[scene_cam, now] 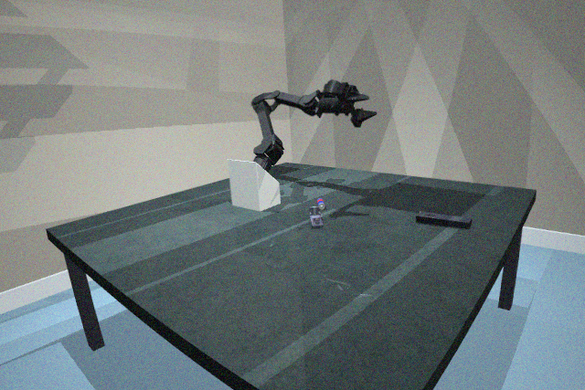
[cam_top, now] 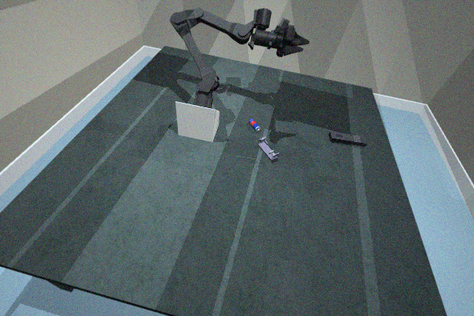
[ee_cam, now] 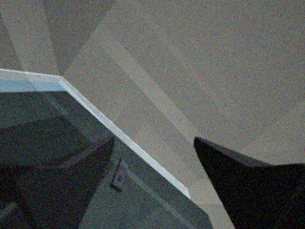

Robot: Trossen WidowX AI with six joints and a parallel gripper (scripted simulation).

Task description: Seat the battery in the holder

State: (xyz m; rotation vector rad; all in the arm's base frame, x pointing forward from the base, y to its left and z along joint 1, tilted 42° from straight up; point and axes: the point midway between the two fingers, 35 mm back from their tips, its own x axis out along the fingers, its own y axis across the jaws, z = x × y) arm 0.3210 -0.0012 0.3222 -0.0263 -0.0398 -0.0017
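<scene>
The blue and red battery (cam_top: 254, 124) (scene_cam: 321, 203) lies on its side on the table, outside the holder, with its pale metallic end towards the holder. The small grey-purple holder (cam_top: 264, 147) (scene_cam: 315, 222) lies on the table just in front of the battery, with raised parts at both ends; it is empty. Which end has the spring and which the lip is too small to tell. My gripper (cam_top: 305, 45) (scene_cam: 372, 105) (ee_cam: 154, 140) is open and empty, high above the table, pointing sideways. Battery and holder are not visible in the wrist view.
A white block (cam_top: 195, 122) (scene_cam: 245, 185) with a slanted side stands in front of the arm's base, left of the battery. A long dark box (cam_top: 345, 138) (scene_cam: 442, 219) (ee_cam: 119, 176) lies on the table to the right of the holder.
</scene>
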